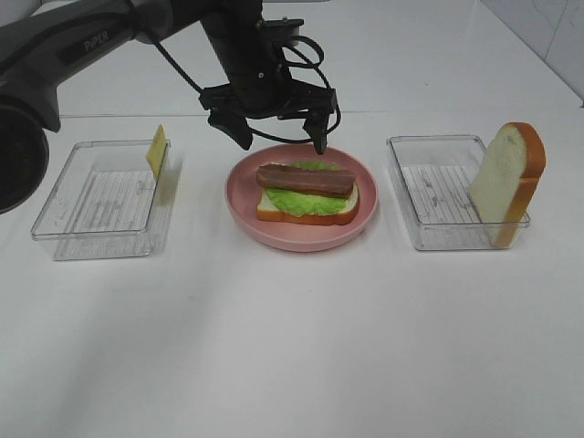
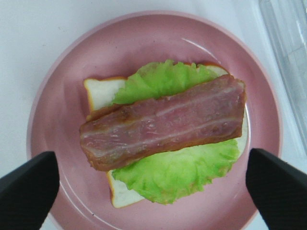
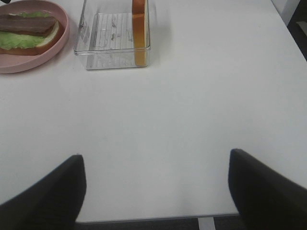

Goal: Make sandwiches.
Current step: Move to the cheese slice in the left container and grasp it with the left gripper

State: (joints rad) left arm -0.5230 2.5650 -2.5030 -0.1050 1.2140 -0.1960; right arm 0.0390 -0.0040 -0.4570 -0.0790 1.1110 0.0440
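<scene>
Left arm (image 1: 82, 46) lettering: "PiPER". Left gripper (image 1: 284, 143) jaws apart, empty, directly above the sandwich (image 1: 306, 192) on pink plate (image 1: 365, 215). Cheese tray (image 1: 91, 205) and bread tray (image 1: 429, 196) flank it. Right gripper (image 3: 153, 191) apart, empty, over the worktop (image 3: 192, 96).

A pink plate (image 1: 242, 219) is listed; on the sandwich (image 1: 307, 193), white bread (image 2: 98, 91) edged orange-brown, ruffled green lettuce (image 2: 168, 172) and reddish-brown bacon (image 2: 163, 127) streaked pale pink are recorded. Yellow cheese (image 1: 157, 151), clear ribbed trays (image 1: 100, 205) and a plain white table (image 1: 292, 347) are noted.
</scene>
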